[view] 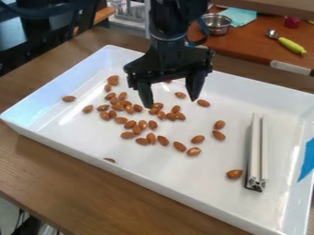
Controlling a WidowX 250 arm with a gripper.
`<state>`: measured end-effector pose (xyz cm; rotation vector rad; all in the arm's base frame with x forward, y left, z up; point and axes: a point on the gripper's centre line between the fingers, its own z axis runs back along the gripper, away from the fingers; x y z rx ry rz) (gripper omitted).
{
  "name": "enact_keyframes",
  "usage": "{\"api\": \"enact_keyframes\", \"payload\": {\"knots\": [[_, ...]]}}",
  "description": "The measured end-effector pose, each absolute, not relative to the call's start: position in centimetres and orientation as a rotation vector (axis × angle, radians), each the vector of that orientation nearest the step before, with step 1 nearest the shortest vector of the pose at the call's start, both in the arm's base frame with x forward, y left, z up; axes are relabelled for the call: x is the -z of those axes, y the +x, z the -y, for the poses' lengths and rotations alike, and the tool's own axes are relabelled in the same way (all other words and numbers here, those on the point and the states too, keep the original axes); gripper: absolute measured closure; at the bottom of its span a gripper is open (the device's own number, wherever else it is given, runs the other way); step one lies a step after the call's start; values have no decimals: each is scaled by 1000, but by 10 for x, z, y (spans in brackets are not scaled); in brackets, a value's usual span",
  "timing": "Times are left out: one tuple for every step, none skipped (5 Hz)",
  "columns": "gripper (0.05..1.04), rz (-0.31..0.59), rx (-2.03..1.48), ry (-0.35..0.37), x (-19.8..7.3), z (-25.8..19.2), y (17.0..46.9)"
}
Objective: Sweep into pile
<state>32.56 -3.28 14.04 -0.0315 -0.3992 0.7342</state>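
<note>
My gripper (171, 103) hangs over the back middle of the white tray (184, 183), its two fingers spread apart with nothing held between them. Below and around it, brown almonds (144, 124) are scattered, thickest in the middle and left of the tray. A few lie apart: one almond (69, 98) at the far left, one almond (234, 174) near the bar, and one almond (109, 160) by the front wall, partly hidden. On the right side of the tray lies a metal bar (256, 151), lengthwise from back to front, apart from the gripper.
The tray's raised walls surround the almonds and bar. Blue tape (307, 160) marks the right wall. Behind the tray, an orange-brown counter (257, 46) holds a metal pot (215, 24), a teal cloth (239, 16) and a green-handled utensil (291, 45).
</note>
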Motion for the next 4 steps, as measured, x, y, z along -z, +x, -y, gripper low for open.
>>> {"api": "enact_keyframes", "payload": {"knots": [[84, 352, -739, 0, -125, 32, 319], [84, 347, -794, 41, -133, 47, 317], [84, 307, -817, -4, -144, 61, 325], [84, 260, -809, -46, -152, 73, 330]]}}
